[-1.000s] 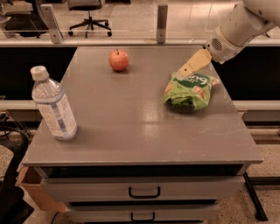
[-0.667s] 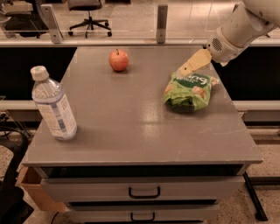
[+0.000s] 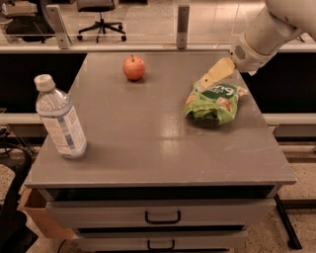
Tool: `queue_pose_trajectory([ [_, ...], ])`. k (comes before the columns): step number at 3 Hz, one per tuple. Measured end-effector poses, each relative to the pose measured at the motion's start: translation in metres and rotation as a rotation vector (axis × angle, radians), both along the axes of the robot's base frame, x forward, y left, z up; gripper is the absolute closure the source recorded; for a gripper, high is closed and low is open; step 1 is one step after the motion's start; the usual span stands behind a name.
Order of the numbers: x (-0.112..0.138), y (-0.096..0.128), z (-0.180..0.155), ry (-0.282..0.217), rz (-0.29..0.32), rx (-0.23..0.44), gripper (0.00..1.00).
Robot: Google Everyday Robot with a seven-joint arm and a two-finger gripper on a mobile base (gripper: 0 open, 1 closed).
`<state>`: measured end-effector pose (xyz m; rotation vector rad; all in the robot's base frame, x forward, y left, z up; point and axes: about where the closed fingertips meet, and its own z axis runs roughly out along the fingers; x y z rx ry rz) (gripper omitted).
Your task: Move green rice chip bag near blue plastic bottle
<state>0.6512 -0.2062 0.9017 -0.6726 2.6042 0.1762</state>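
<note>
The green rice chip bag (image 3: pixel 216 102) lies on the right side of the grey table top (image 3: pixel 148 138), crinkled, with its dark green logo facing up. The gripper (image 3: pixel 203 83) comes down from the upper right on a white arm (image 3: pixel 261 37), and its tan tip is at the bag's far left top edge, touching it or just above it. The blue plastic bottle (image 3: pixel 60 117) stands upright near the table's front left corner, far from the bag, with a white cap and a pale label.
A red apple (image 3: pixel 134 67) sits at the back middle of the table. Below the table's front edge are drawers with handles (image 3: pixel 162 216). A rail with posts (image 3: pixel 182 20) runs behind the table. An office chair (image 3: pixel 100 10) stands beyond it.
</note>
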Motion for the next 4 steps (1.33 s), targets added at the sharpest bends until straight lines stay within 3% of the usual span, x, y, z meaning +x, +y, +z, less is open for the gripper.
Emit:
queue_pose_trajectory([
  [2, -0.016, -0.008, -0.005, 0.029, -0.090, -0.122, 0.00],
  [3, -0.022, -0.008, -0.004, 0.052, -0.090, -0.108, 0.00],
  [4, -0.026, 0.003, 0.005, 0.066, -0.046, -0.034, 0.00],
])
